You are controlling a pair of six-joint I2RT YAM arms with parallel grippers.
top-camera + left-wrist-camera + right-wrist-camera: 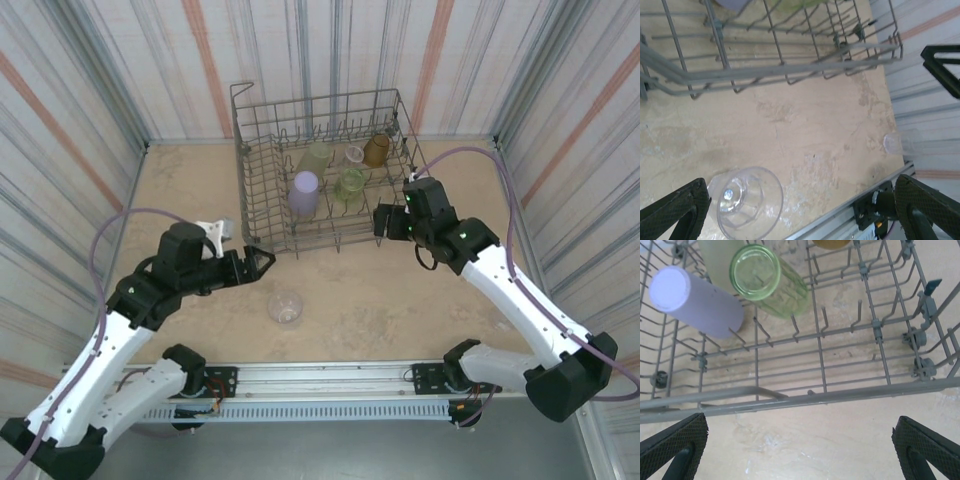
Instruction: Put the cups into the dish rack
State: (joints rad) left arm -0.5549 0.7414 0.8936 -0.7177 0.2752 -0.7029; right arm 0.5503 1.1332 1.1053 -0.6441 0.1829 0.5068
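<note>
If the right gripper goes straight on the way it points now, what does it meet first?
Probably the dish rack: its grey side rail lies right ahead of the open right gripper, though depth is unclear.

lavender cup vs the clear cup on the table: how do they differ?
Lavender cup is opaque; clear cup is see-through. Lavender cup sits in the dish rack, leaning among tines; clear cup stands on the table. Both are small tumblers, neither gripped.

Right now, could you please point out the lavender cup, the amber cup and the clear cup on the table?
lavender cup (303, 198): top external view, its side
amber cup (376, 151): top external view, its side
clear cup (286, 307): top external view, its middle
</note>
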